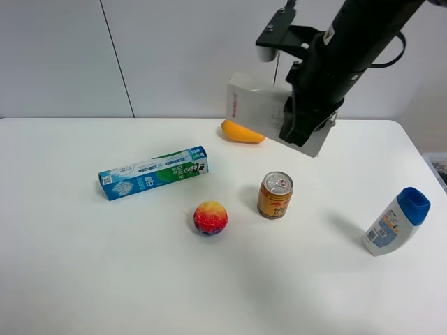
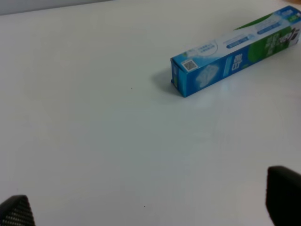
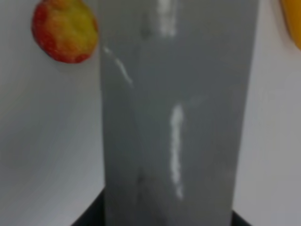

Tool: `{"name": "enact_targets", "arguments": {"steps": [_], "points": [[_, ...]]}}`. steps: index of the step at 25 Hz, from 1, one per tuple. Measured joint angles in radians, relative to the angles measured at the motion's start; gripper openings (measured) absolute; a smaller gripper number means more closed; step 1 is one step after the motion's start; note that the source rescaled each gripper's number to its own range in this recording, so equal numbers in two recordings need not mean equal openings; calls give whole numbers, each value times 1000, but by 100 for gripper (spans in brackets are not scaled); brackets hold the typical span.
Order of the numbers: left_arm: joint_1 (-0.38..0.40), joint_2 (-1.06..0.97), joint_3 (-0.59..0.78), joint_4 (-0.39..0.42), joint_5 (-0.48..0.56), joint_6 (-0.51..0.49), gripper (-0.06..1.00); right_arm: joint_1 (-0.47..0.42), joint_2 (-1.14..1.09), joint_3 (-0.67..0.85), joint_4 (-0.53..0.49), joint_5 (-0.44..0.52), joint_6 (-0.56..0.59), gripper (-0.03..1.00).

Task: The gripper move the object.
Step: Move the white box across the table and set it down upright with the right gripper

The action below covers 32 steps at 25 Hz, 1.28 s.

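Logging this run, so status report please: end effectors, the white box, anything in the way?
Right end effector shut on white box. Box held above table, tilted. Left end effector open, empty. Orange fruit and can close beneath.

White table [image 1: 70, 279], five things on it. The right gripper [image 1: 302, 134] hangs above the far side. Just left of its fingers [image 1: 292, 124], down on the surface, lies an orange-yellow fruit [image 1: 242, 132]. Nearer us than those fingers stands a gold can [image 1: 275, 195], upright, and near it, further left, sits a red-and-yellow ball [image 1: 210, 218]. Well off to the fingers' left the blue-green toothpaste box [image 1: 154, 172] lies flat. Far to their right, near the table's edge, stands a white bottle with a blue cap [image 1: 395, 222].
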Motion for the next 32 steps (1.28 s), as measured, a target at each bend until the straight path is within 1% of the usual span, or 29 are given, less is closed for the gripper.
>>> {"name": "enact_targets", "arguments": {"steps": [5, 8, 13, 16, 19, 25, 29, 32], "points": [[0, 0, 0, 0, 0, 0, 100, 125, 62, 0, 19, -81, -20, 0], [0, 0, 0, 0, 0, 0, 100, 185, 123, -11, 39, -138, -20, 0], [0, 0, 0, 0, 0, 0, 100, 260, 256, -123, 68, -163, 57, 0], [0, 0, 0, 0, 0, 0, 100, 292, 336, -221, 68, -159, 76, 0], [0, 0, 0, 0, 0, 0, 100, 325, 425, -325, 67, -130, 81, 0], [0, 0, 0, 0, 0, 0, 100, 389, 605, -484, 68, -58, 79, 0], [0, 0, 0, 0, 0, 0, 100, 431, 683, -552, 68, -24, 30, 0], [0, 0, 0, 0, 0, 0, 100, 455, 724, -564, 68, -17, -1, 0]]}}
